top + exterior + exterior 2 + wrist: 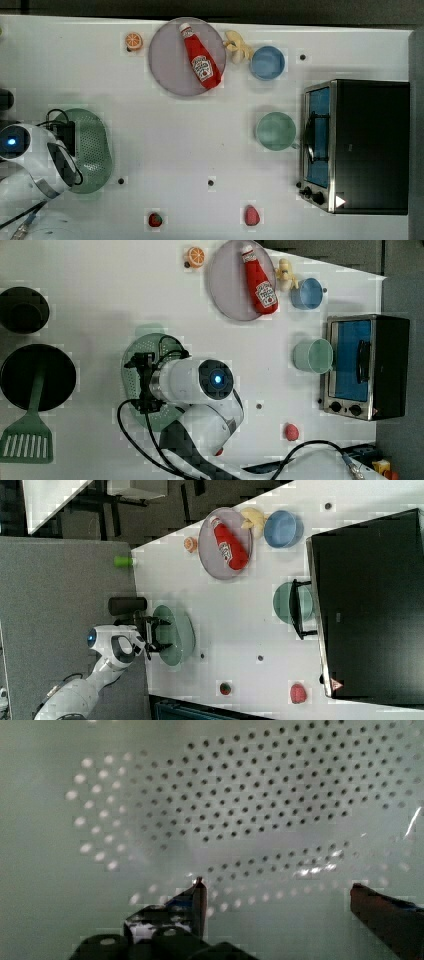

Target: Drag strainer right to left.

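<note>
We see the strainer [92, 150] lying on the white bench [190, 145] at about nine o'clock in the top view, close to the bench's left edge, well apart from the oven [360, 145] at three o'clock. Its long axis runs from twelve to six o'clock in the top view, so the two end tabs point up and down the picture, across the direction of a sideways drag.

Our hand [277, 892] hangs directly over the strainer, fingers spread wide with nothing between them. In the wrist view the dotted inside of the strainer [260, 810] sits just beyond the fingertips [199, 895], so we judge the hand to be low inside or just above the bowl of it; whether a finger touches the plastic we cannot tell.

In the right view the hand [155, 636] reaches the strainer [177, 635] from its nine o'clock side, over the rim nearest the arm's base. We judge that the coming move needs one finger set against a long wall, since pushing there moves the strainer broadside.
</note>
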### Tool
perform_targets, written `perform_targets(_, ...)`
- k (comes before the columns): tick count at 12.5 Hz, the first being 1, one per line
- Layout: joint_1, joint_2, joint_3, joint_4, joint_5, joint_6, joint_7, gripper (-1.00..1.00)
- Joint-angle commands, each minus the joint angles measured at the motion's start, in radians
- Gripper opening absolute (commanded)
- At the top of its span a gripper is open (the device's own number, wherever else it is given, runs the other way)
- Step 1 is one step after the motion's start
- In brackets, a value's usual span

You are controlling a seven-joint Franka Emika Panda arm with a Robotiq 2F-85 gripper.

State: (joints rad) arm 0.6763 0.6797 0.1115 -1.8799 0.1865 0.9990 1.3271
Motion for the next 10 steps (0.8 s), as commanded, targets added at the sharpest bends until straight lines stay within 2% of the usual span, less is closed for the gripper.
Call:
perform_targets(1,0.001,-0.109,-0.079,0.008,0.002,-0.134,-0.125,1.0)
perform_targets(4,-0.005,-0.279,-0.196,0.011,-0.042,-0.359,-0.397,1.0)
perform_targets(7,-0.017,-0.475,-0.365,0.014,-0.086,-0.55,-0.614,1.0)
perform_targets(10,-0.024,-0.659,-0.526,0.014,-0.235,-0.758,-0.861,1.0)
